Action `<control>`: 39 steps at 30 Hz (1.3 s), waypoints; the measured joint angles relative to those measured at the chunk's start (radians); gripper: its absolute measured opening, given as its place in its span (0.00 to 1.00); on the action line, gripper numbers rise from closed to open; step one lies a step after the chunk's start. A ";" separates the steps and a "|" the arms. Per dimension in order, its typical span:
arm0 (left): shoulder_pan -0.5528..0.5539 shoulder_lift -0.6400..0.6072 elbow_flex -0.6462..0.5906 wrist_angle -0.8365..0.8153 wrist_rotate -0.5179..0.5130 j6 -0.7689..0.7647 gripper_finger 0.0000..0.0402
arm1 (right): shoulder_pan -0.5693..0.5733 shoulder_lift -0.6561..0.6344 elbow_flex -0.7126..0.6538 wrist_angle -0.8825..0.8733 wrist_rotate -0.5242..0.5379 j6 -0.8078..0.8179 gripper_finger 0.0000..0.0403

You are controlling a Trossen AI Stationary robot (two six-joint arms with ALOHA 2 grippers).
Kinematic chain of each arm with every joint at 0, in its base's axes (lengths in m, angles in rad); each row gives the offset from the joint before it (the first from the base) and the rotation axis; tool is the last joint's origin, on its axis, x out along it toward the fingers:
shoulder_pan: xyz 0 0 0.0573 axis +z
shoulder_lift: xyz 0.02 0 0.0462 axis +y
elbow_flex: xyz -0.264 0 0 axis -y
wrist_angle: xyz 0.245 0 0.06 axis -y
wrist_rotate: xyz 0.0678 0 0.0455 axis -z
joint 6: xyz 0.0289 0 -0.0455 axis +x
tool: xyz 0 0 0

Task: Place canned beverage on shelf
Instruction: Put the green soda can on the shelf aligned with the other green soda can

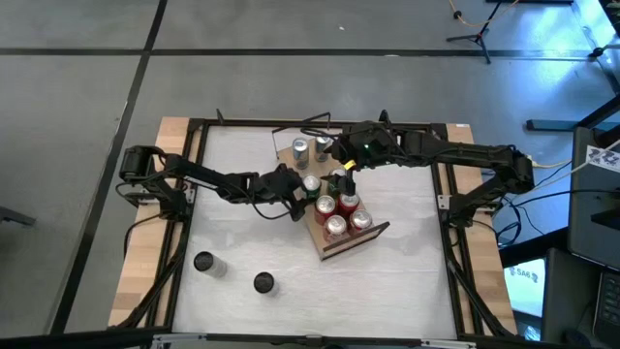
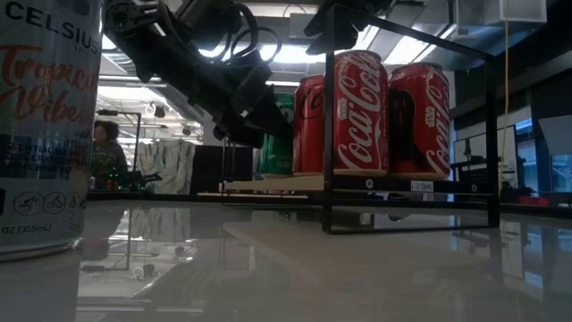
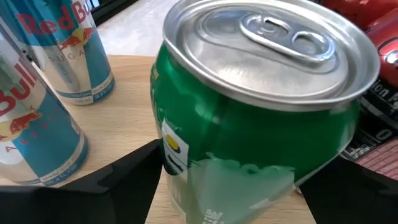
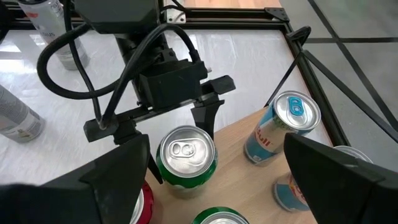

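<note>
Left hand (image 4: 183, 134): fingers closed around green can (image 4: 186, 158), standing on the shelf (image 1: 373, 234) beside red cans (image 1: 337, 215); placing step, apparently release next. Right hand (image 1: 341, 167): spread open, empty, hovering above shelf.

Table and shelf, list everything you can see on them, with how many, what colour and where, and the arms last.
shelf: one, light wood, table centre
red cans: four, shelf's near end
green cans: two, mid-shelf
Red Bull cans: two, blue-silver, shelf's far end
loose cans: two, table's front left
table: one, white
person: one, in the room behind
left gripper: dark, shut on one green can
right gripper: dark, open, over the shelf
</note>
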 joint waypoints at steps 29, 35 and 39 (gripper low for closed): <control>0.026 -0.001 0.000 -0.003 0.054 -0.062 0.82 | 0.000 0.000 0.000 0.000 0.000 0.000 0.91; 0.024 -0.001 0.000 -0.003 0.068 -0.014 0.82 | 0.000 0.000 0.000 0.000 0.000 0.000 0.91; 0.024 -0.001 0.000 -0.006 0.072 -0.014 0.87 | 0.000 0.000 0.000 0.000 0.000 0.000 0.91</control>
